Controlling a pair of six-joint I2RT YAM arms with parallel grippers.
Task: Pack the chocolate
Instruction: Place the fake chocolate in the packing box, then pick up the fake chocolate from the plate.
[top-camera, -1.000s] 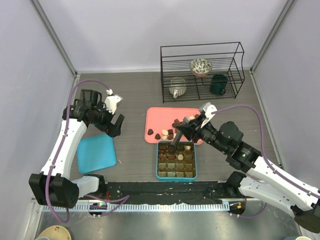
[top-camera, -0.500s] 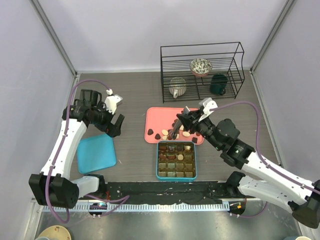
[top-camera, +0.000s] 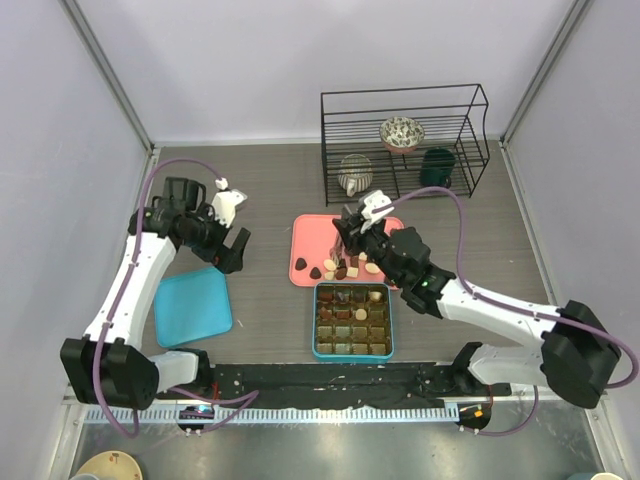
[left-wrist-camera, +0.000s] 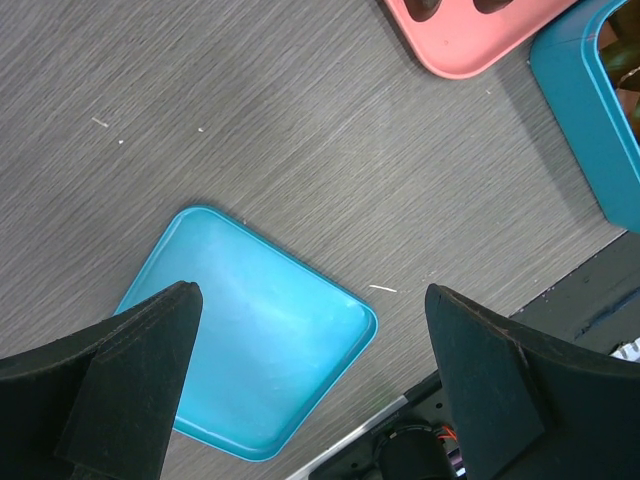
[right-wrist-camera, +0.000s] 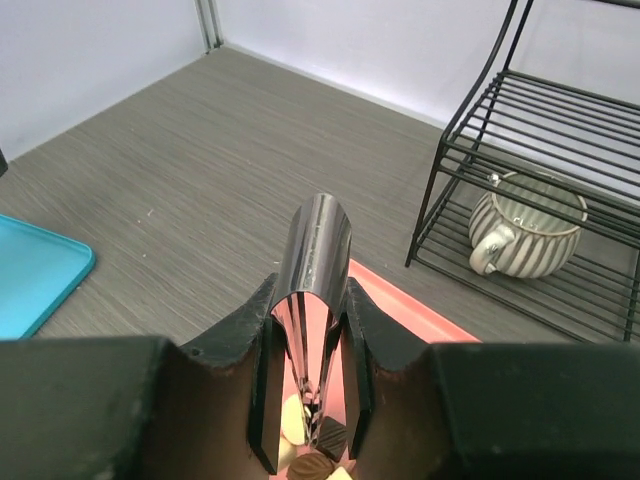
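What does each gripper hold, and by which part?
The right gripper clamps metal tongs by their two arms, below the bend. The left gripper holds nothing.

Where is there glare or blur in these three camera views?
Right wrist view: the metal tongs mirror bright light and the pink tray; the right fingers clamping them look soft-edged. Left wrist view: the left fingers, wide apart, are dark and slightly blurred, while the teal tray shows a pale sheen. Top view: even light, faint shadows, everything sharp.

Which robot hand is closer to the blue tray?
Left. The left gripper hangs open right by the blue tray; the right gripper is over the pink tray, holding tongs.
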